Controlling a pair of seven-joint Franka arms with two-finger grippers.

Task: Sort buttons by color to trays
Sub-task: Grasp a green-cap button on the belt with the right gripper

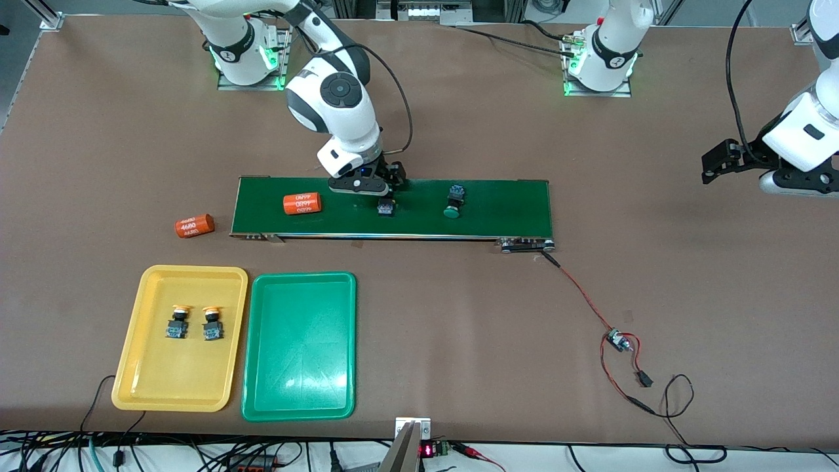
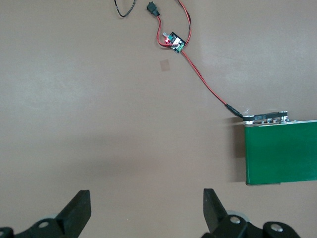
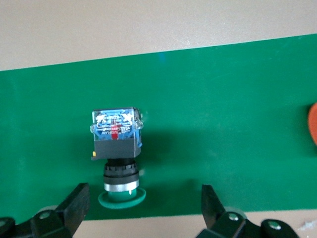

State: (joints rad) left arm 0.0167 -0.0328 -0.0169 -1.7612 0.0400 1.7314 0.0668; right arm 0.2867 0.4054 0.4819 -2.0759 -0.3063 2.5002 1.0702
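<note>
A brown table (image 1: 459,314) carries a long dark-green belt (image 1: 505,210), with two trays nearer the camera: a yellow tray (image 1: 131,367) and, just beside it, a green tray (image 1: 301,393) that holds nothing.

The right tool (image 1: 388,196) hangs low over the belt with its fingers spread, straddling a green button (image 3: 118,148) that lies on its side. The risk here is in the grasp: the button's cap sits close to the belt's edge and its body is blocky above a round collar, so if the fingers close on the collar or off-centre it may twist, roll out, or get nudged off the belt. If the belt runs, the button could drift from between the fingers. The orange cylinder (image 1: 302,204) lying on the belt is near enough to be mistaken for a target.

The left tool (image 2: 146,213) waits with fingers spread over bare table past the belt's end.

Count: four buttons. Two yellow buttons (image 1: 177,321) lie in the yellow tray; two green ones are on the belt, the second green button (image 1: 453,200) toward the left arm's end. Two orange cylinders, the other cylinder (image 1: 195,226) on the table. A small circuit board (image 1: 615,339) with red wires appears to feed the belt
</note>
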